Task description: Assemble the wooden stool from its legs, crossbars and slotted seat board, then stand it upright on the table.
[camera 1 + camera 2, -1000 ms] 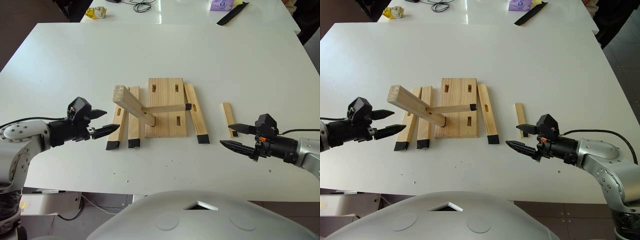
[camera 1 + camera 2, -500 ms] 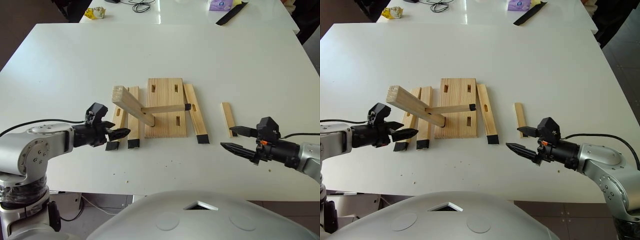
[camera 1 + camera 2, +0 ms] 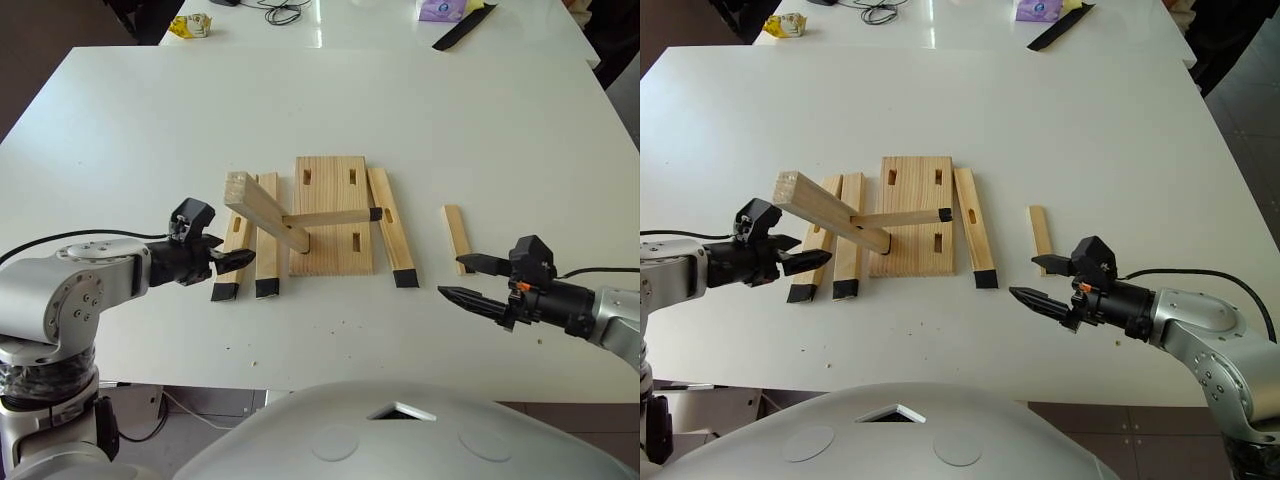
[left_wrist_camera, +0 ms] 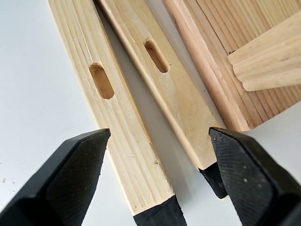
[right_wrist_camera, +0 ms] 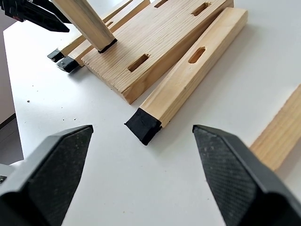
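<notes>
At the near edge of the white table (image 3: 450, 120), about 4 o'clock from the seat board, the right gripper (image 3: 452, 276) hovers with its fingers spread wide and nothing between them. It sits almost where it was a second ago, only a touch nearer the edge.

At about 8 o'clock from the board, the left gripper (image 3: 238, 250) is also wide open and empty. A second ago it hung slightly farther to the left. Now it has closed in, and in the left wrist view its fingers flank the black-capped near ends of the outer leg (image 4: 127, 150) and the inner leg (image 4: 174, 94). Whether it touches them I cannot tell. These two slotted legs lie flat, side by side, at 9 o'clock just beside the board.

The seat board (image 3: 330, 185) lies flat at the table's middle, unmoved, with its slots showing. A third leg (image 3: 265, 212) stands tilted on its near-left part, leaning toward 10 o'clock. Its black-tipped foot is on the board, but I cannot tell whether it sits in a slot. A long crossbar (image 3: 335, 216) juts out above the board, one end meeting that leg and its black tip pointing to 3 o'clock.

At 3 o'clock a fourth leg (image 3: 390, 225) lies just beside the board. A short crossbar (image 3: 457, 235) lies farther out the same way, apart from it. None of the wooden parts has shifted.
</notes>
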Tool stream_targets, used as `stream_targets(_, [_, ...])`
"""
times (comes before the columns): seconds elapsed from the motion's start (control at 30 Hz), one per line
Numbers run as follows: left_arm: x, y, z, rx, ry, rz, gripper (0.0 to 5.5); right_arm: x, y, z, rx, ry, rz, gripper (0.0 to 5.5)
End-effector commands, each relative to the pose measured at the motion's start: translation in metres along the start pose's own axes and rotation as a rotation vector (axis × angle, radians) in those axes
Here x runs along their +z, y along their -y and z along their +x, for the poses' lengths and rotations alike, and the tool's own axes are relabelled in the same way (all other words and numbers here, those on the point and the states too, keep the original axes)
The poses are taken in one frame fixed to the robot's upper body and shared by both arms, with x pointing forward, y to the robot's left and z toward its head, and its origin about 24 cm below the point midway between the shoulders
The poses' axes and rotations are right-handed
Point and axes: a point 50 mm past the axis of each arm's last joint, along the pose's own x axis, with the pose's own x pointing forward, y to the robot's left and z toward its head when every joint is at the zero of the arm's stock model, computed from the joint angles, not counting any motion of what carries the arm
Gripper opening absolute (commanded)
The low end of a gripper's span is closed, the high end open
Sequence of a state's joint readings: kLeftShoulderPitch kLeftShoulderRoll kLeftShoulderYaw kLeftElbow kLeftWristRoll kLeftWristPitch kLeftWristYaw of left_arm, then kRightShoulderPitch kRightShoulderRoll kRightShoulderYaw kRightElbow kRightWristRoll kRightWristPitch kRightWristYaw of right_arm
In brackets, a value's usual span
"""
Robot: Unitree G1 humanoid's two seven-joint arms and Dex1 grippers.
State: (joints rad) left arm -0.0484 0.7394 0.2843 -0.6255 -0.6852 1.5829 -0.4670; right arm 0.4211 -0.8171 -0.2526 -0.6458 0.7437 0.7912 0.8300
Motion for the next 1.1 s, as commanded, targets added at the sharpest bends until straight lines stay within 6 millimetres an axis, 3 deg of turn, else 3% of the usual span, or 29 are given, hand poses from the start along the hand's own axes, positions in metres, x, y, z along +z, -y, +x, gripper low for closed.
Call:
stream_targets(0.03, [-0.007,-0.006,0.002,0.052,-0.026,-0.019,3.91,0.001,0.001,0.0,-0.007,0.003,-0.002,3.92])
stream_targets(0.5, [-0.033,-0.008,0.017,0.1,-0.129,-0.091,3.91,-0.001,0.0,0.004,-0.002,0.002,0.011,3.92])
stream_targets(0.87, [-0.04,-0.007,0.033,0.122,-0.125,-0.152,3.91,0.0,0.003,0.007,0.003,0.002,0.006,3.92])
stream_targets(1.1, [-0.045,-0.005,0.037,0.065,-0.122,-0.269,2.96,0.001,0.005,0.008,0.003,0.005,0.0,3.92])
